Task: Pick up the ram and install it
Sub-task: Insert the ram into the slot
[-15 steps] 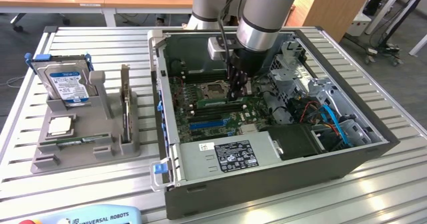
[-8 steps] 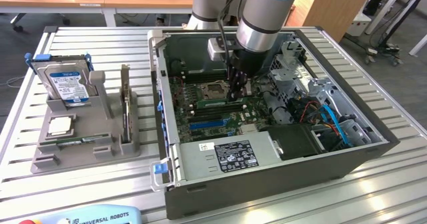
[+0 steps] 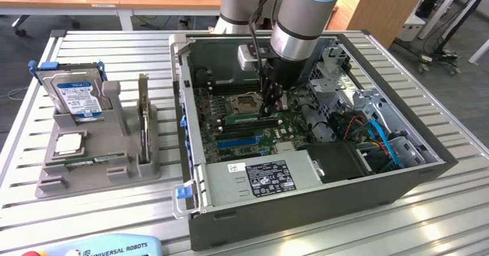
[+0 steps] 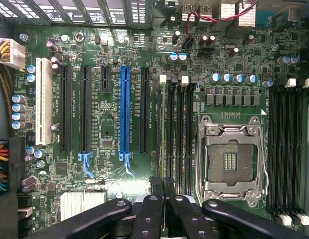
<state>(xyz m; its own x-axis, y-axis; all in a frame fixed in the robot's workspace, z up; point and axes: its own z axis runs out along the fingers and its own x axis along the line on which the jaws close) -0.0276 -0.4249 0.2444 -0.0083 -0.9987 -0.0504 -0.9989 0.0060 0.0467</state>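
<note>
While the arm reaches down into the open PC case (image 3: 306,204) in the exterior view, the tool (image 3: 271,108) sits right beside the CPU socket (image 3: 246,102). It's pinched narrow on the ram (image 3: 246,118), the green stick standing on edge just beside that socket, over the black memory slots. So pickup looks done and this reads as the install step.

The stick's long axis runs along the slots, parallel to the socket's nearest side. Its contact edge is presumably facing down, but that's not visible. A twin stick (image 3: 86,161) stands on edge in the grey holder (image 3: 46,178) on the bench (image 3: 114,44), outside the case and well apart from the socket, so that one isn't in play.

In the wrist view the tool (image 4: 162,185) has its tips nearly together. The ram (image 4: 160,134) shows edge-on as a thin strip running straight away from them. It looks lined up with the slot furthest from the CPU socket (image 4: 229,159) in the bank next to it. Can't tell if it's actually seated or just above the slot.

Seating it probably needs the stick square to the slot, the notch matched and a straight push down. The end clips need to be free to snap, and any tilt could jam it.
</note>
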